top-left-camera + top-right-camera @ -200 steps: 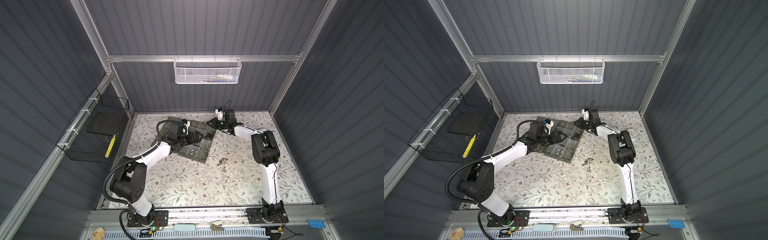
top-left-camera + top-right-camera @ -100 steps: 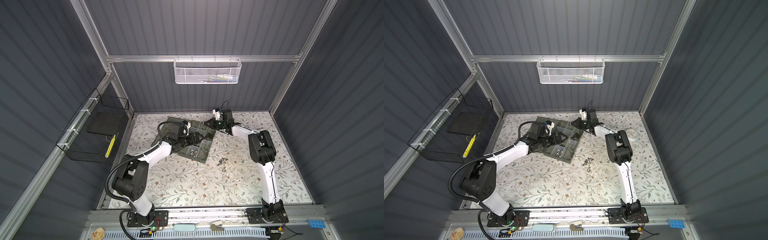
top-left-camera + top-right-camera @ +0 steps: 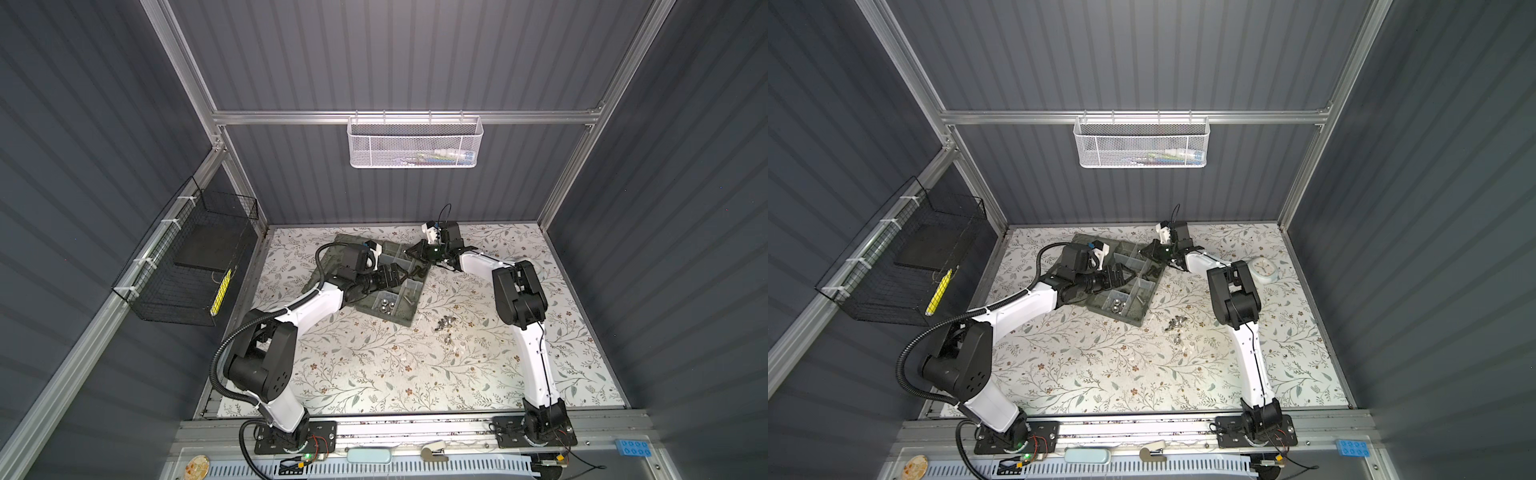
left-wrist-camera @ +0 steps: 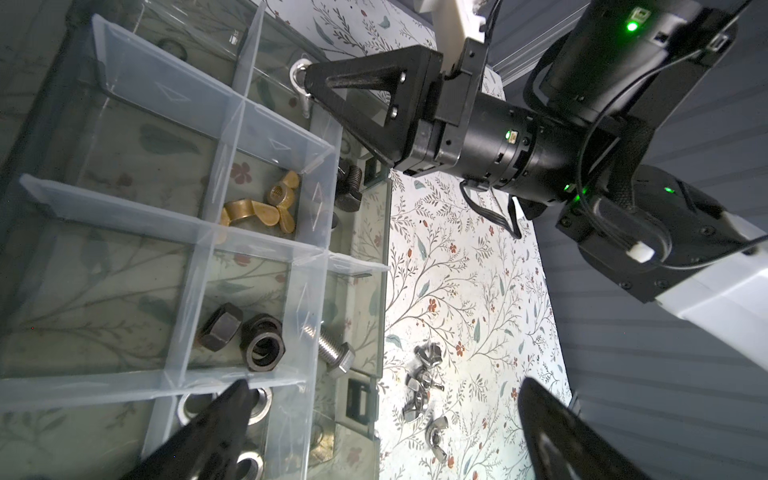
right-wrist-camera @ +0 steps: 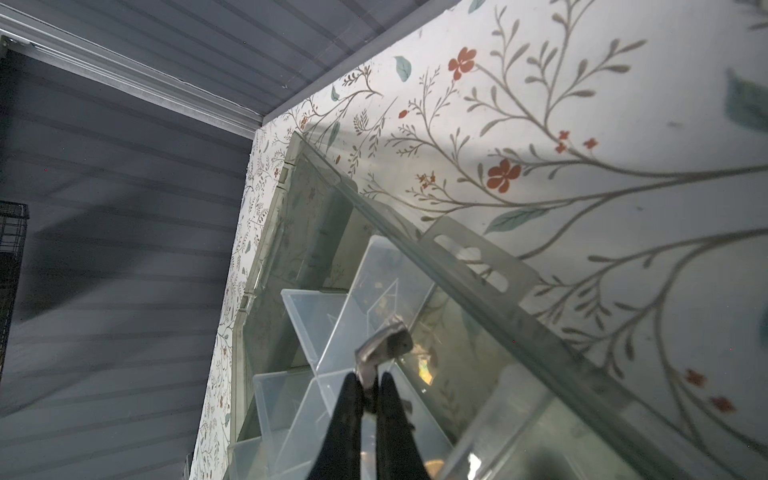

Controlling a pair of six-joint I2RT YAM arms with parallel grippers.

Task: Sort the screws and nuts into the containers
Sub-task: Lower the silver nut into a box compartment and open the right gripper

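The silver nut [image 5: 384,347] is pinched in my right end effector [image 5: 370,380], held over the compartments [image 5: 311,328] at the organiser box's [image 3: 390,319] one-o'clock side. My left end effector [image 4: 382,384] hovers spread above the box. I judge this the drop step: next I centre over the matching cell and release. More nuts [image 3: 445,325] lie on the counter [image 3: 374,374] at the box's four o'clock.

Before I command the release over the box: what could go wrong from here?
1. The right gripper pinches the small silver fastener only at its very tip; it could slip and drop into the wrong compartment, such as the one holding the brass wing nuts.
2. The open left gripper hovers over the same organiser box, so the arms could clash.
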